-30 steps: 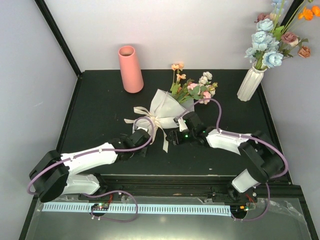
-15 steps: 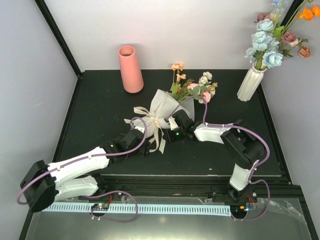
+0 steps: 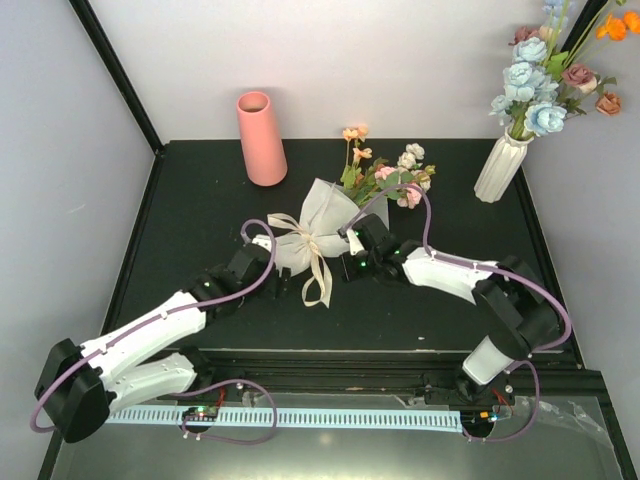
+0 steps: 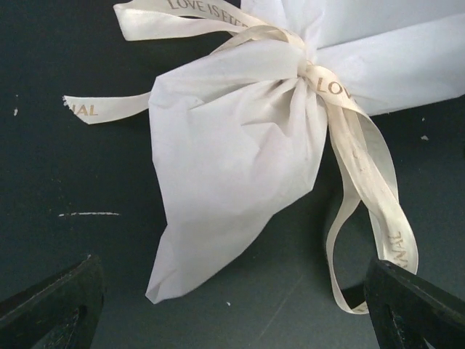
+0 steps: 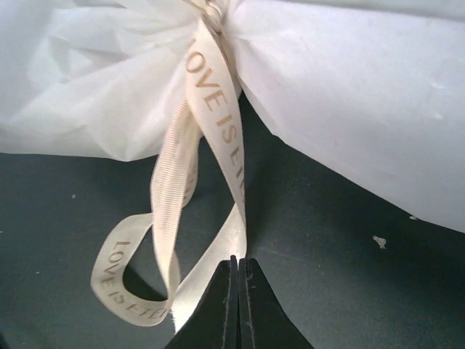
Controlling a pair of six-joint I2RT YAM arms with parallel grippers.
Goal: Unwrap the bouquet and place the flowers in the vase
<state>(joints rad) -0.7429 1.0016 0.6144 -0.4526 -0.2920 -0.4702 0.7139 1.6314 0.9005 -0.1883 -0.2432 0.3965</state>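
The bouquet point(image 3: 330, 212) lies on the black table, its cream paper tied with a ribbon point(image 3: 318, 272); the flowers point(image 3: 385, 175) poke out at the far end. The pink vase point(image 3: 262, 138) stands upright at the back left. My left gripper point(image 3: 268, 268) is open at the wrapper's twisted tail point(image 4: 240, 160), one finger point(image 4: 51, 305) on each side, touching nothing. My right gripper point(image 3: 348, 262) is shut, and a ribbon strand point(image 5: 214, 123) runs down from the knot beneath its tips point(image 5: 238, 263). The strand's free end curls off to the left.
A white ribbed vase point(image 3: 500, 165) with blue and orange flowers stands at the back right corner. Grey walls close in the table point(image 3: 190, 220) on the left, back and right. A loose ribbon tail point(image 4: 94, 109) lies left of the wrapper.
My left gripper has opened and moved up to the wrapper's tail. My right gripper has closed above a ribbon strand below the knot. The bouquet's ribbon has shifted slightly.
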